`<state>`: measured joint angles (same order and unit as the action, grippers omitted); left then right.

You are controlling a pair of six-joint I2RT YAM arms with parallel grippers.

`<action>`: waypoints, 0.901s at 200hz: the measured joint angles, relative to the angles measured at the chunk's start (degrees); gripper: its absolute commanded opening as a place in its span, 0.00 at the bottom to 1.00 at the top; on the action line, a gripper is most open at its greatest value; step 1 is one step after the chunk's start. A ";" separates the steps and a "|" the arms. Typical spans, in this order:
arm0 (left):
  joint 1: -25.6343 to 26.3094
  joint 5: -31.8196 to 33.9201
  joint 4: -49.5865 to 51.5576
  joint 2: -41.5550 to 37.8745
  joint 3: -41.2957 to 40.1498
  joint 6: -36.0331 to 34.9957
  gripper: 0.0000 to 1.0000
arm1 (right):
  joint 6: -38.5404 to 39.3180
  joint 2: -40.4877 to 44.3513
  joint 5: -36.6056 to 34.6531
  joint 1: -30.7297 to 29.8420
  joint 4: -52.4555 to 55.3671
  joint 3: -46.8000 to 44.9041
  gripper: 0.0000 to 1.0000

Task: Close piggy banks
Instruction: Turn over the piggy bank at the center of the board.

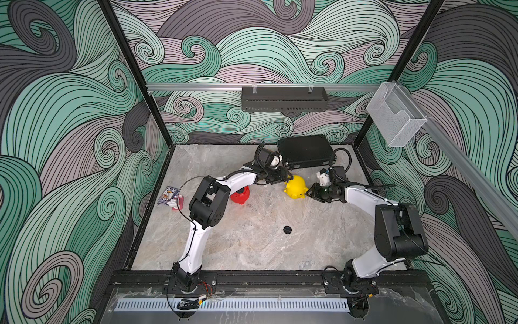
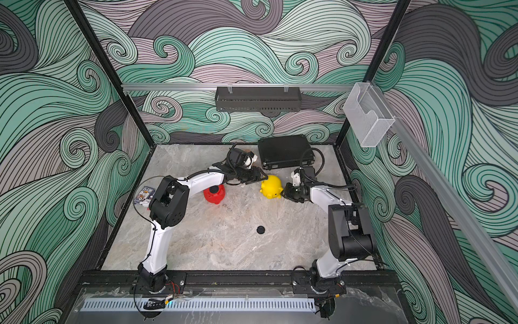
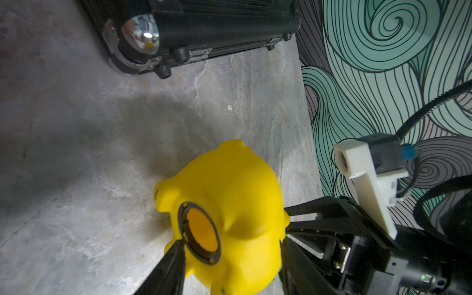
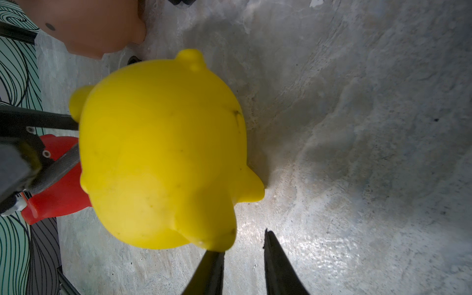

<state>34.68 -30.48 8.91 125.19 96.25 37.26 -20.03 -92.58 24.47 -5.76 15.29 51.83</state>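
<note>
1. Marble-patterned tabletop [image 1: 252,246], walled on three sides by panels printed with green and grey swirls.
2. Yellow pig [image 1: 295,188] lies on its side toward twelve o'clock of the table centre, between my two grippers. Its round belly hole [image 3: 200,233] faces my left wrist camera, unplugged.
3. My left gripper [image 1: 286,177] stands at the pig's ten o'clock. One finger [image 3: 173,258] touches the rim of the belly hole; jaws part shut, the pig's body held between them.
4. My right gripper [image 4: 242,258] stands at the pig's three o'clock, by the snout. Jaws partly spread, a gap showing between the tips, nothing between them.
5. Red pig [image 2: 214,194] lies at the yellow pig's nine o'clock, under my left arm.
6. Pink pig [image 4: 86,25] shows only in the right wrist view, near the yellow one.
7. One black plug [image 1: 287,230] lies loose at six o'clock of the yellow pig.
8. Black case [image 1: 305,151] sits at the back wall.
</note>
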 measured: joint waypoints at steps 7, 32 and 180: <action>0.02 -0.20 0.02 0.00 0.00 0.09 0.58 | 0.00 -0.17 0.02 0.00 0.00 0.00 0.29; 0.02 -0.46 -0.48 0.00 -0.17 0.46 0.58 | -0.02 -0.35 0.31 0.00 -0.07 0.00 0.29; 0.02 -0.44 -1.29 0.00 -1.09 1.16 0.57 | -0.15 6.56 0.81 0.15 -3.61 -0.20 0.51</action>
<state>34.70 -30.92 7.62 125.19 95.15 38.41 -20.18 -86.02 25.28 -5.61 11.68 51.64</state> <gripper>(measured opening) 0.576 0.529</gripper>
